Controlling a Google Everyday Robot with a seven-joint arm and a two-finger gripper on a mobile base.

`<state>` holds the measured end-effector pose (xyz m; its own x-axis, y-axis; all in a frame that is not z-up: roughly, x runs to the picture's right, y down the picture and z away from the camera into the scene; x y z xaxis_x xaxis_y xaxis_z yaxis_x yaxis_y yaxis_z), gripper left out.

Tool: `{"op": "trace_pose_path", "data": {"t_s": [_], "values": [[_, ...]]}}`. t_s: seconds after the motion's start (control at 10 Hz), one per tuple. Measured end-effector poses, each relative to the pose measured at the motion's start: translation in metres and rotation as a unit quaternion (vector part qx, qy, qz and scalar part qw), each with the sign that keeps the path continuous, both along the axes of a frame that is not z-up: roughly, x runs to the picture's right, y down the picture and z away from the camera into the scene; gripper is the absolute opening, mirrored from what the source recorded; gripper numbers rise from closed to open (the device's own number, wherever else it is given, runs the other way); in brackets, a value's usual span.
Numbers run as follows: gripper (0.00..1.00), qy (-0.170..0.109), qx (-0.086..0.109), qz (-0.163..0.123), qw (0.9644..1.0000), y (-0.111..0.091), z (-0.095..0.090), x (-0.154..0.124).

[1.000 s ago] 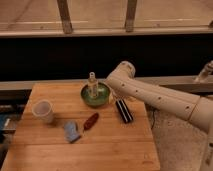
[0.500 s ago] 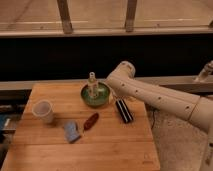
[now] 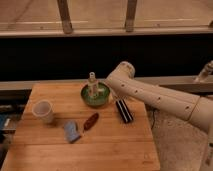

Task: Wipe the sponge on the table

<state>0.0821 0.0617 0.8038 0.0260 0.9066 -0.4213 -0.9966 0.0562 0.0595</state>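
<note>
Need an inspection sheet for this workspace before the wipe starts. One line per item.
Surface: wooden table, joined planks, no spills seen.
Job's things: light-blue sponge lies flat front left on the table, untouched.
Clutter: white cup upright, left of the sponge; reddish-brown object just right of the sponge; black block right of centre; green bowl at the far middle.
Grippers: gripper open, holding nothing, hanging at the green bowl, well apart from the sponge; the arm reaches in from the right.
Cables: nothing seen.
Surroundings: dark wall and railing behind; floor to the right.
</note>
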Motion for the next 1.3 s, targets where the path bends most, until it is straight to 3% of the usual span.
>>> {"op": "trace_pose_path", "data": {"t_s": [0.3, 0.6, 0.9, 1.0, 1.1, 1.3], "values": [[0.7, -0.028, 0.015, -0.012, 0.9994, -0.006, -0.008, -0.042], [0.7, -0.075, 0.017, -0.037, 0.9964, -0.009, -0.02, -0.109], [0.7, -0.126, 0.011, -0.096, 0.9874, 0.013, -0.043, -0.172], [0.7, -0.14, 0.007, -0.128, 0.9818, 0.027, -0.055, -0.191], [0.7, -0.143, 0.006, -0.135, 0.9804, 0.03, -0.058, -0.195], [0.7, -0.14, 0.005, -0.135, 0.981, 0.03, -0.057, -0.191]]}}
